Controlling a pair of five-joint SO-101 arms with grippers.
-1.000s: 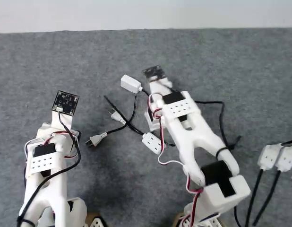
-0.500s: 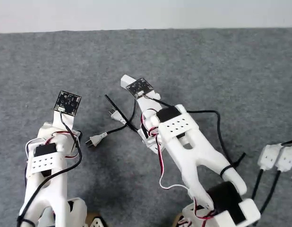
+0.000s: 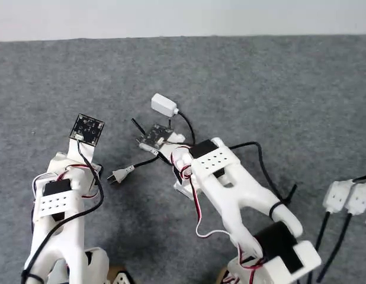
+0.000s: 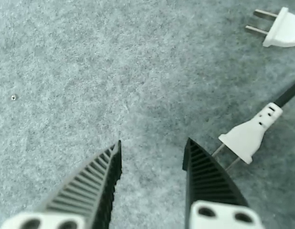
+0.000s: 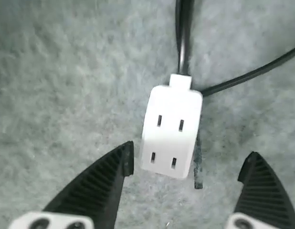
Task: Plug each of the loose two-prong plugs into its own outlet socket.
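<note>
Right gripper (image 5: 190, 153) swings left and hangs wide open over the outlet socket (image 5: 171, 131); better lower it centred, then close gently

You've got 2 white 2-prong plugs, both unplugged, lying flat on the grey worktop (image 3: 278, 89). The near plug (image 4: 245, 138) is black-corded w/ bare prongs. The far plug (image 4: 282, 27) lies apart from it, prongs sideways. The white outlet socket (image 5: 171, 131) lies face up, 2 slot pairs, all empty. Another white outlet block (image 3: 164, 105) sits further back. 2 more sockets (image 3: 347, 197) are side by side at the right edge.
</note>
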